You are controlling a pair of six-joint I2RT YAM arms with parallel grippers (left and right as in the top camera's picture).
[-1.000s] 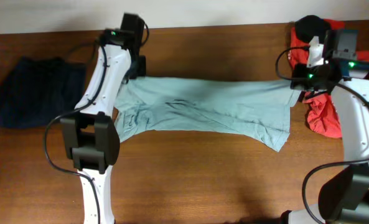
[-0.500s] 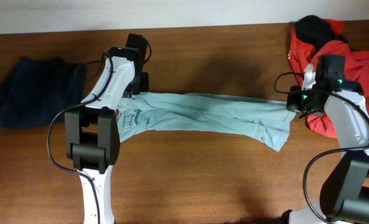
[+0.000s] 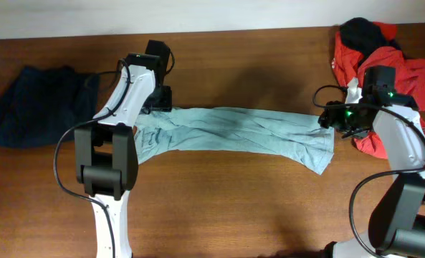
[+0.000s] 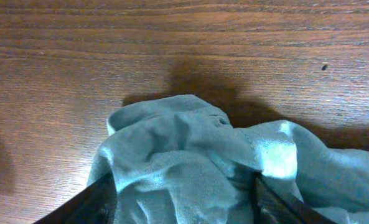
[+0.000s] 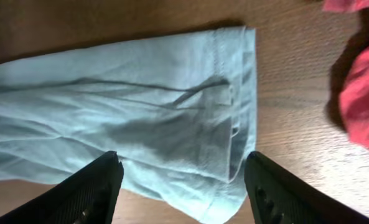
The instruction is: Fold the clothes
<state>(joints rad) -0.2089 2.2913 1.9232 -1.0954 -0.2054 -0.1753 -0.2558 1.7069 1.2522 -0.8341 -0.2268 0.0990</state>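
Item: pale teal garment [image 3: 241, 132], laid as a long narrow band, apparently doubled over lengthwise.
Position: middle of the worktop [image 3: 234, 215], running left to right between the two arms, with both ends near a tool.
Left end: bunched into a soft, rumpled mound resting on the wood.
Right end: flat, with the hem and a stitched seam showing. It has a few shallow creases, and one corner trails toward the near edge.
Handling (judged): thin, light, limp cloth with no stiffness. It should sag and wrinkle once lifted and drag rather than slide on the wood. It is not fragile, though the layers may separate if only the top one is caught.
Hold points (judged): the two corners of the right hem, pinched through all layers. At the left, the outer edge of the mound once it is spread out, not its crown.
Left tool [image 4: 183, 183]: fingers set wide, straddling the mound. Cloth lies between them but is not pinched.
Right tool [image 5: 181, 162]: fingers set wide above the flat right end, holding nothing.
Far right: red heap [image 3: 384, 68] with a black piece [image 3: 359, 30] on top, just beside the right arm and apart from the band.
Far left: dark navy bundle [image 3: 36, 100], well apart from the band.
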